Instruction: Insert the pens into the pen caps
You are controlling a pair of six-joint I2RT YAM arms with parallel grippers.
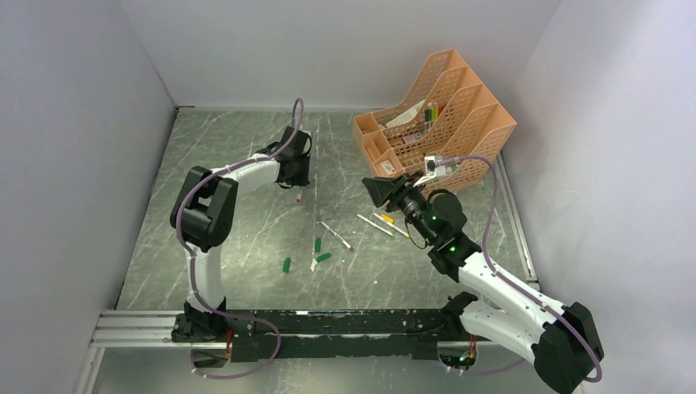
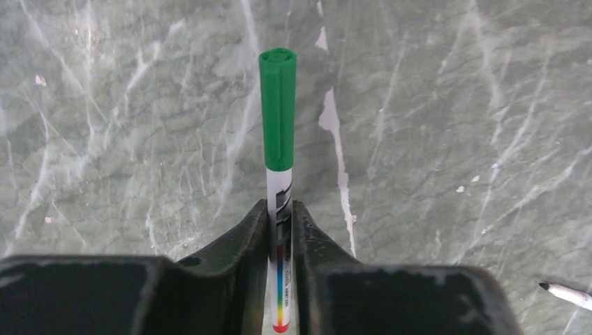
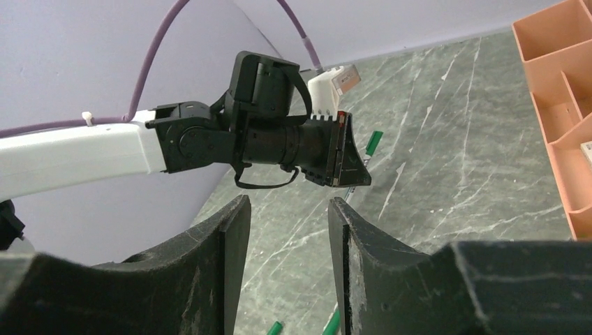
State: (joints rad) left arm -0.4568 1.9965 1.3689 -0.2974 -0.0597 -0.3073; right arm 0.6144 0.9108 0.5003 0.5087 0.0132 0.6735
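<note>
Bright, even diffuse light, faint soft shadows on table, left gripper slightly soft up close

Beyond the left jaws, past the capped pen clamped between them, the tabletop offered open stone on both sides. Only a loose pen poked in at their lower right. The gap between the right jaws was free. Straight ahead of them the left arm blocked the way, and the orange file tray walled off their right. Beneath them lay green pen caps, with open tabletop between.
</note>
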